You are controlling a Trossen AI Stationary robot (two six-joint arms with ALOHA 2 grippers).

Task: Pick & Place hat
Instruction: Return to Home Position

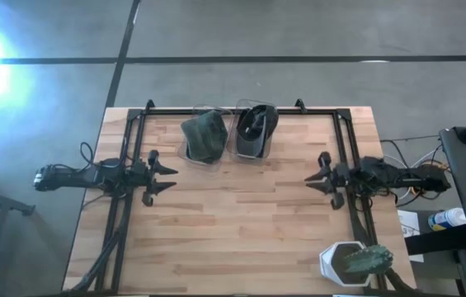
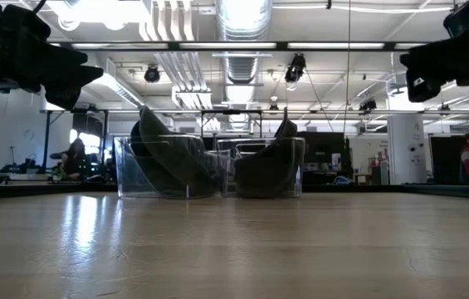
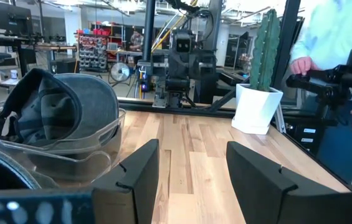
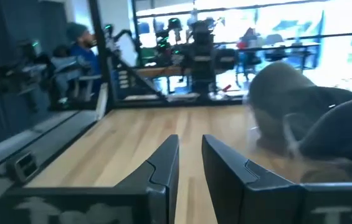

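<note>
Two clear bins stand side by side at the table's far edge. The left bin holds a crumpled green hat (image 1: pixel 204 136) (image 2: pixel 163 154) (image 4: pixel 281 99). The right bin holds a dark cap (image 1: pixel 255 130) (image 2: pixel 267 162) (image 3: pixel 63 118) (image 4: pixel 344 130). Each rests inside its bin and rises above the rim. My left gripper (image 1: pixel 165 177) (image 3: pixel 191 177) is open and hovers over the table's left side, level, pointing right. My right gripper (image 1: pixel 315 177) (image 4: pixel 191 165) is nearly shut and hovers over the right side, pointing left. Both stand nearer than the bins.
A cactus in a white pot (image 1: pixel 356 262) (image 3: pixel 256 102) stands at the table's near right corner. Dark frame rails (image 1: pixel 129 148) run along the table's left, right and far sides. Bare wood (image 1: pixel 241 214) lies between the grippers. A person (image 3: pixel 337 62) stands beyond the near edge.
</note>
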